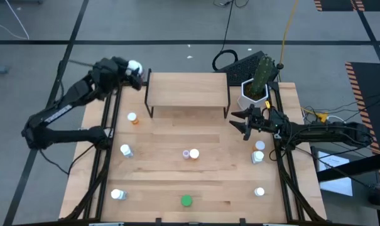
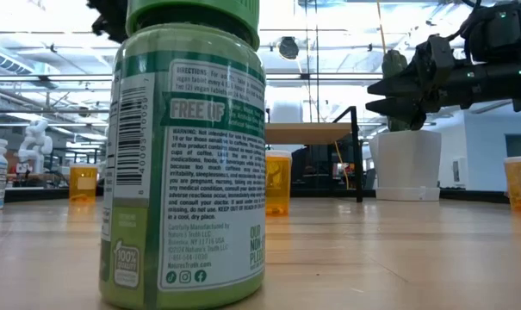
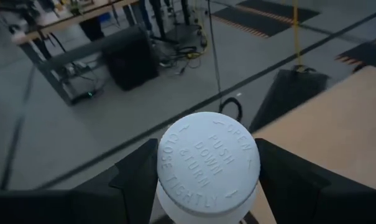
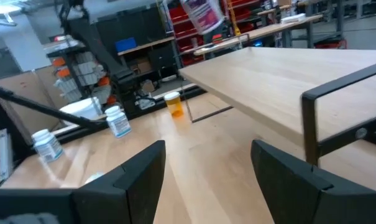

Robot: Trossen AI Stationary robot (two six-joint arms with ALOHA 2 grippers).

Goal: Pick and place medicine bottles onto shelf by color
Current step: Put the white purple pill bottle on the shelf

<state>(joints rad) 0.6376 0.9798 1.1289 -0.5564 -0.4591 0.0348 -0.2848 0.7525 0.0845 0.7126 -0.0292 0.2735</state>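
Note:
My left gripper (image 1: 134,68) is shut on a white-capped bottle (image 3: 206,165), held in the air off the far left corner of the shelf (image 1: 186,91). The bottle also shows tilted in the right wrist view (image 4: 203,14). My right gripper (image 1: 243,122) is open and empty, just right of the shelf's right legs. On the table stand an orange bottle (image 1: 133,118), white bottles (image 1: 125,150) (image 1: 117,194), a purplish bottle (image 1: 186,154) beside a white-capped one (image 1: 194,153), a green bottle (image 1: 186,201), and three bottles at the right (image 1: 259,157). My left gripper pinches the bottle between its two fingers (image 3: 138,180), one on each side of the body just below the white cap (image 3: 207,155). The cap's top faces the wrist camera. The bottle is lifted clear of table and shelf, tilted.
A white pot with a cactus (image 1: 255,88) stands at the shelf's far right, close behind my right gripper. The green bottle (image 2: 187,155) fills the low view's foreground. The shelf's board (image 4: 281,81) is bare. Open tabletop lies between the shelf and the middle bottles.

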